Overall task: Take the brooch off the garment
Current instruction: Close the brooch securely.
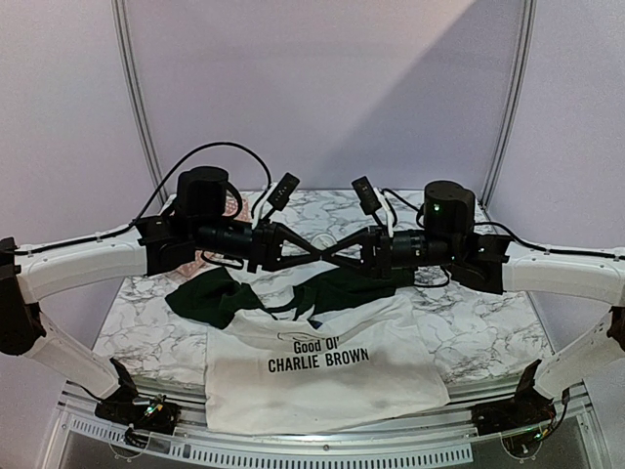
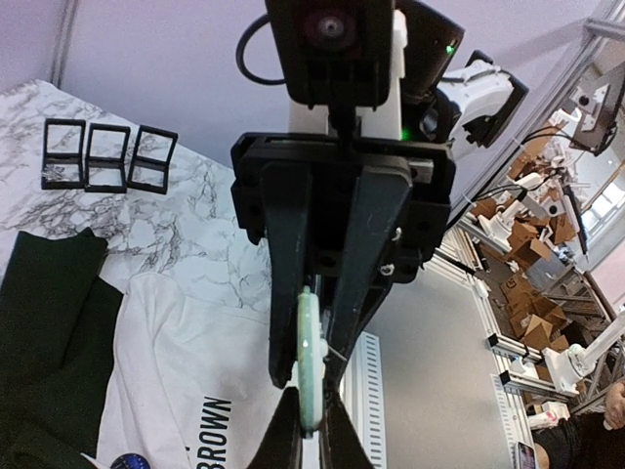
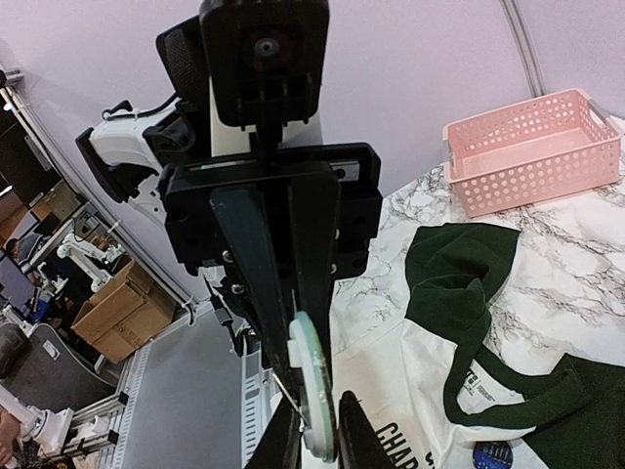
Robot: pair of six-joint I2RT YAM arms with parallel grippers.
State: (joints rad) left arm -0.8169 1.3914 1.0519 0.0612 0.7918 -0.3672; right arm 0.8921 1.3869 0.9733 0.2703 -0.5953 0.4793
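The brooch [image 2: 310, 362], a pale green disc seen edge-on with a white clasp and a thin pin on its back, hangs in the air above the garment [image 1: 322, 376]. The garment is a white T-shirt with dark green sleeves, lying flat on the marble table. My left gripper [image 2: 311, 435] is shut on one edge of the disc. My right gripper [image 3: 314, 430] is closing on the opposite edge of the brooch [image 3: 317, 391]. From above, the left gripper [image 1: 317, 251] and right gripper [image 1: 330, 251] meet tip to tip over the shirt's collar. The brooch itself is hidden there.
A pink perforated basket [image 3: 532, 147] stands on the table beyond the shirt's green sleeve [image 3: 459, 264]. Three small black frames [image 2: 107, 156] stand in a row on the marble. A small blue round label [image 3: 491, 455] lies at the collar. A slotted rail [image 1: 322, 454] runs along the near edge.
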